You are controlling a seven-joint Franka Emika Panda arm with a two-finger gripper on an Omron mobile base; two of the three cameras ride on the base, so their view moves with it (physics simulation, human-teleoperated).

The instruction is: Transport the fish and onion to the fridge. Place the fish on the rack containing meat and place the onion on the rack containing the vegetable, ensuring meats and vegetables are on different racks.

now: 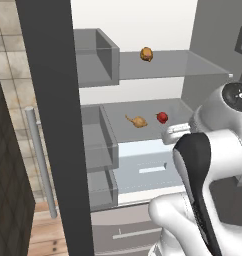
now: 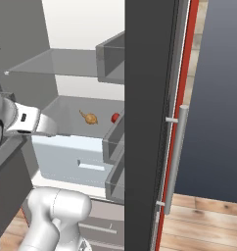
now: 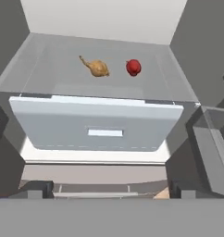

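The fridge (image 1: pixel 48 100) stands open before me. The onion (image 1: pixel 137 121), a golden-tan bulb with a thin stalk, lies on the lower grey shelf (image 1: pixel 115 110), a little left of the red vegetable (image 1: pixel 162 117). Both also show in the hand view, the onion (image 3: pixel 97 67) and the vegetable (image 3: pixel 133 67). The meat (image 1: pixel 146 54) sits on the upper rack (image 1: pixel 193 62). The fish is out of view. My gripper (image 3: pixel 111 190) hangs open and empty in front of the fridge, back from the lower shelf and above the white drawer (image 3: pixel 104 129).
Grey bins (image 1: pixel 95 57) line the fridge's left side, and more bins (image 2: pixel 115 142) sit on the right. The dark door edge (image 2: pixel 145 98) with its long handle (image 2: pixel 175 157) stands close on the right. Wooden floor (image 2: pixel 203 225) lies below.
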